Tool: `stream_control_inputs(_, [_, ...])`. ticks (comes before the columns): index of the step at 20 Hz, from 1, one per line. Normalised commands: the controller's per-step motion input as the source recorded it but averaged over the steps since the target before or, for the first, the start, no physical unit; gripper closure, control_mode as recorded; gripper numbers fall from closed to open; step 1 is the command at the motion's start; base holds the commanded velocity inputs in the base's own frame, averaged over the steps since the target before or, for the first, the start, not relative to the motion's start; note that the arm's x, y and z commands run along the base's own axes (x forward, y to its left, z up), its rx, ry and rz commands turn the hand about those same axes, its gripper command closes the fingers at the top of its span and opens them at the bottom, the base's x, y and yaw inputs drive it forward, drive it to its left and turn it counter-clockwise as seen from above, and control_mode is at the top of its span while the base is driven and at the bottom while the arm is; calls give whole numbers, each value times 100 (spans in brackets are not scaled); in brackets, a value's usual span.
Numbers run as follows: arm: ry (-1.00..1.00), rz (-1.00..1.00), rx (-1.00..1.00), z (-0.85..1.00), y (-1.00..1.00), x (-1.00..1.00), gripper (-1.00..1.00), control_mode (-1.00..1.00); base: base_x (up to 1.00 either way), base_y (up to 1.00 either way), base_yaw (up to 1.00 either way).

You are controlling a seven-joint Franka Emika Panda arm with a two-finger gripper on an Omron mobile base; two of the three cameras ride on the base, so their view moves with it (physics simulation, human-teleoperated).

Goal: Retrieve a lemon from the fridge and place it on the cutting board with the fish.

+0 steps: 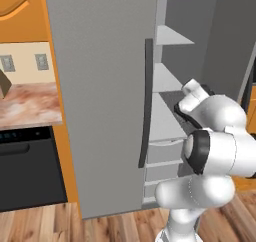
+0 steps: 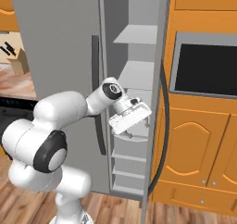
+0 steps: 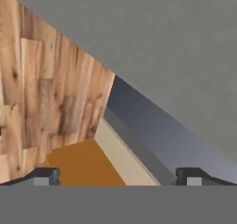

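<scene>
A black dishwasher sits at the far left under a marbled counter, with two wall sockets above. Right, orange cupboards hold a dark oven window. Wooden floor lies near.

From behind the arm on its left, you look forward and down at the fridge, close enough that its shut grey door takes most of the width, with the gripper off to the right at the open side. From behind on the right, you face the same open compartment and its white shelves, the gripper in front of them. Both views share the fridge and the arm. The hand camera looks down along the fingertips at the wooden floor and a grey fridge panel, very near.
</scene>
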Motion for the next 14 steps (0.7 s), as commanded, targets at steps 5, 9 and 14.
stream_control_inputs(5, [-25,-16,0,23,60,-95,-100,-100,0,0,0])
stream_control_inputs(9, [-25,-15,-4,26,100,-20,-100,-100,0,0,0])
stream_control_inputs(14, [-31,-27,2,1,100,15,-100,-100,0,0,0])
